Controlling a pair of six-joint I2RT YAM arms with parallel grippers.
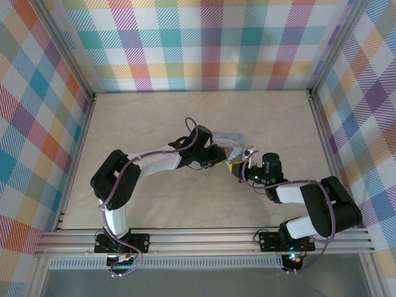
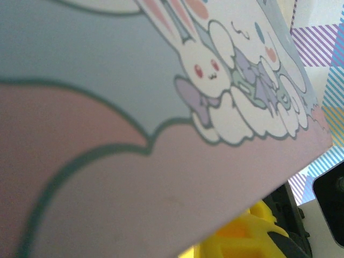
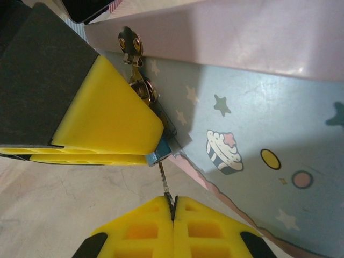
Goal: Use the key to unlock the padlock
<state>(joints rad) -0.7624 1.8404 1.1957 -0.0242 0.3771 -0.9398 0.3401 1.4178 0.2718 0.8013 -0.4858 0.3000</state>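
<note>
The padlock [image 3: 156,156] shows as a small blue-teal corner poking out from under the yellow fingers [image 3: 102,110] of my left gripper [image 1: 229,161], which is shut on it. The lock hangs at the brassy hasp [image 3: 141,86] of the cartoon tin [image 3: 258,107]. The key [image 3: 165,181] is a thin silvery shaft running from the padlock's underside down into my right gripper [image 3: 173,204], whose yellow fingertips are pressed together on its end. From above, both grippers meet at the tin's front edge [image 1: 228,137], with my right gripper [image 1: 245,167] just right of the left.
The tin's printed lid [image 2: 161,134] lies close in front of the left wrist camera, with a yellow finger [image 2: 252,236] below it. Beige tabletop [image 1: 154,124] spreads around, enclosed by plaid walls [image 1: 37,124] and an aluminium rail [image 1: 204,238] at the near edge.
</note>
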